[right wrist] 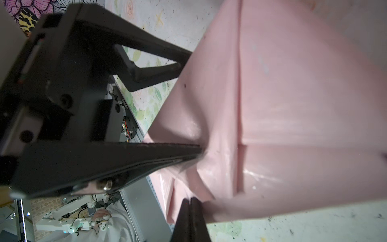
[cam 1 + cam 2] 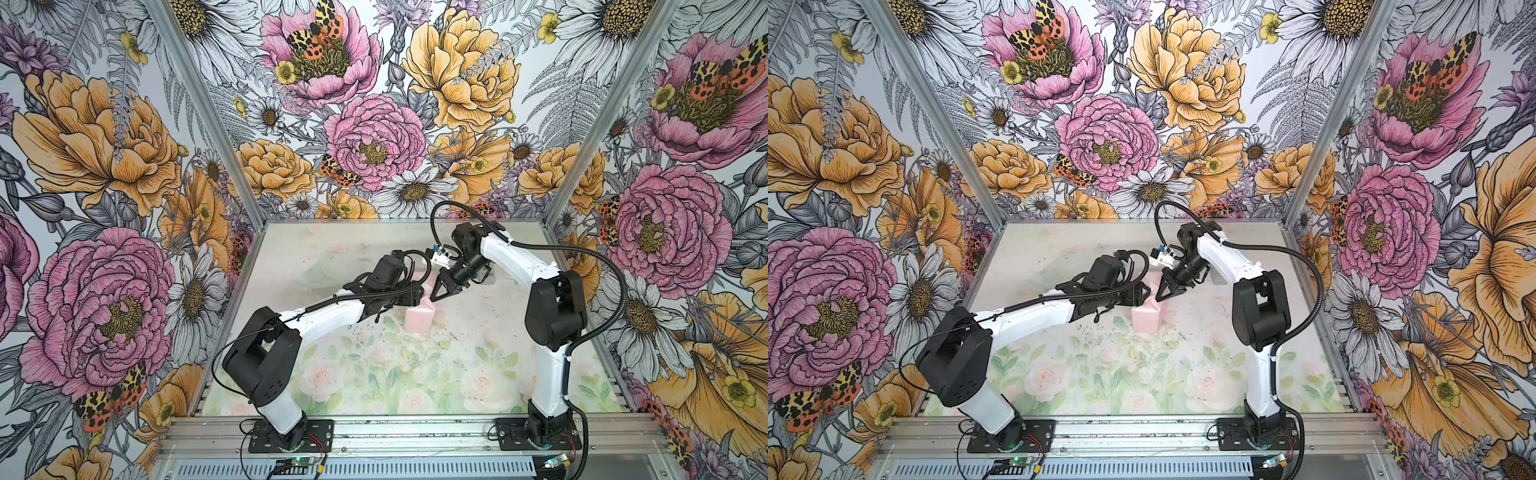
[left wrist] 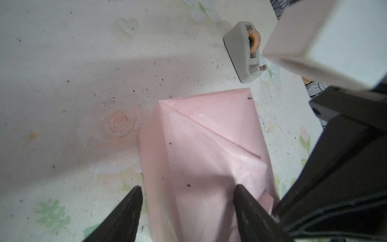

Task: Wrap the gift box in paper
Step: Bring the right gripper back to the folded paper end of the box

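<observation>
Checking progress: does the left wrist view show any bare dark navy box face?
No, creased pale pink paper covers every face seen there.

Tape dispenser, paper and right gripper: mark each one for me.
tape dispenser [image 3: 238, 56]: left wrist view, on its grey body.
paper [image 3: 199, 150]: left wrist view, on the pink folded face.
right gripper [image 1: 191, 200]: right wrist view, at its shut fingertips.

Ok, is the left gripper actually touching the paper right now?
Touching. In the right wrist view, one finger of the left gripper presses its tip into the paper, which dents and creases around it.
</observation>
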Robot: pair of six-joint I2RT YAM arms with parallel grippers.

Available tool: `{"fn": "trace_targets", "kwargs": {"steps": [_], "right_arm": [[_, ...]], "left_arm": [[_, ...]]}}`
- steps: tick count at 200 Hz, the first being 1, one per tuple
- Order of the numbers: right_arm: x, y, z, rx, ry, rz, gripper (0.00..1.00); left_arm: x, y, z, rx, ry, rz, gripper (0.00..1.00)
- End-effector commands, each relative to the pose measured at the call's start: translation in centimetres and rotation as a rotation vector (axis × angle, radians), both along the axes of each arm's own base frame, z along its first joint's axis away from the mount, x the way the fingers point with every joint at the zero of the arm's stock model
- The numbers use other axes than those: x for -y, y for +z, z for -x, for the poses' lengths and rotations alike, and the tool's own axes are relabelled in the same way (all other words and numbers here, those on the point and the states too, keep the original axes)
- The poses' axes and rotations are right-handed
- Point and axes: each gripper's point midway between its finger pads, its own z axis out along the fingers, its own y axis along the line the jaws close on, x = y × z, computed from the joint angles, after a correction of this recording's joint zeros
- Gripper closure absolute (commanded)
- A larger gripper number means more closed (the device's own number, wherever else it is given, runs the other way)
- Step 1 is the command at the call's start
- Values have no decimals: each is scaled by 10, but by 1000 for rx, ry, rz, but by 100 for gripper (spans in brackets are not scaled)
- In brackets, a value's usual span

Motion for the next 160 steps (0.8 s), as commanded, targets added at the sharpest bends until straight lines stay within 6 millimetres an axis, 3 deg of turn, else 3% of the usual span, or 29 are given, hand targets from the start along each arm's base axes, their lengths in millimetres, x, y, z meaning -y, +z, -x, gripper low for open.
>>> {"fn": "trace_targets", "kwargs": {"steps": [1, 62, 160], "right_arm": [[6, 4, -6, 30, -1, 41, 100], [11, 16, -17, 60, -26, 31, 100], [14, 4, -19, 10, -35, 45, 100]], "left_arm": [[-26, -53, 27, -129, -5, -177, 30], [-26, -53, 27, -128, -3, -178, 30], [-26, -52, 26, -124, -4, -179, 30]]}}
